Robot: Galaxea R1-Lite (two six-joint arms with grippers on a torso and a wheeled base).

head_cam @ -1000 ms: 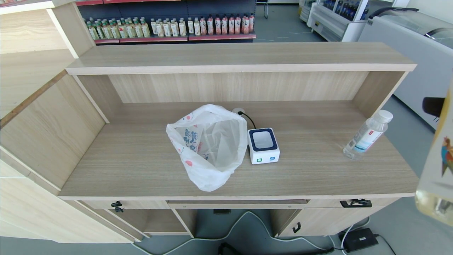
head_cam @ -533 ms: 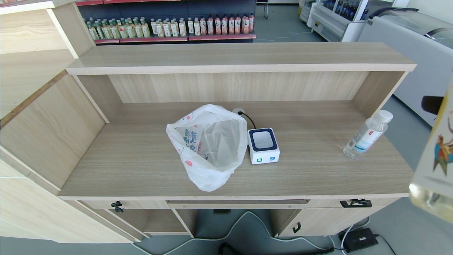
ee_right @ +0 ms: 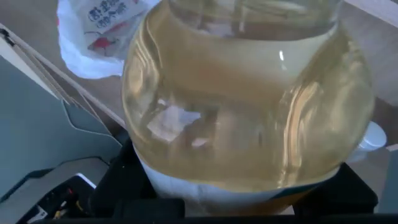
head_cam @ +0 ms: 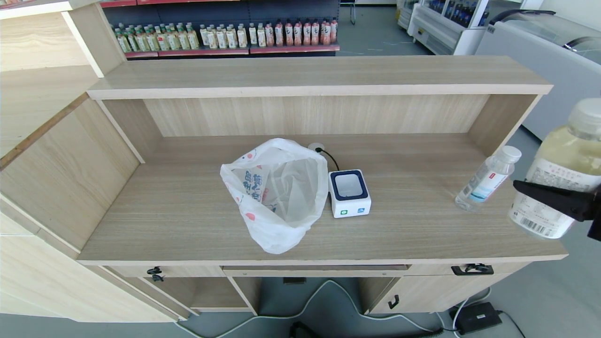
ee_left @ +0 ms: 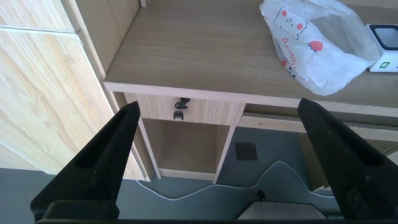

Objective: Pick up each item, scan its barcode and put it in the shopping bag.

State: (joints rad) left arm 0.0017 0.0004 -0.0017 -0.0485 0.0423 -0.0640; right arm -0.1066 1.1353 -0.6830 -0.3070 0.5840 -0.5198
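My right gripper (head_cam: 550, 199) is shut on a big bottle of pale yellow drink (head_cam: 561, 162), held upright above the counter's right front corner; a barcode shows low on its label. In the right wrist view the drink bottle (ee_right: 249, 99) sits close to the lens. A white barcode scanner (head_cam: 349, 192) with a dark window stands mid-counter, and the white shopping bag (head_cam: 277, 192) lies open at its left side. A clear water bottle (head_cam: 486, 180) stands near the right end. My left gripper (ee_left: 217, 155) hangs open below the counter's front left, with the shopping bag (ee_left: 317, 40) beyond it.
The wooden counter (head_cam: 178, 211) has a raised back shelf (head_cam: 319, 75) and side walls. The scanner's cable (head_cam: 328, 157) runs to a hole at the back. Drawers with black handles (head_cam: 472, 269) sit under the front edge. Bare counter lies left of the bag.
The drink bottle, earlier cut off at the picture's right edge, has moved left and away, so its cap, label and barcode show with the right gripper's finger across it.
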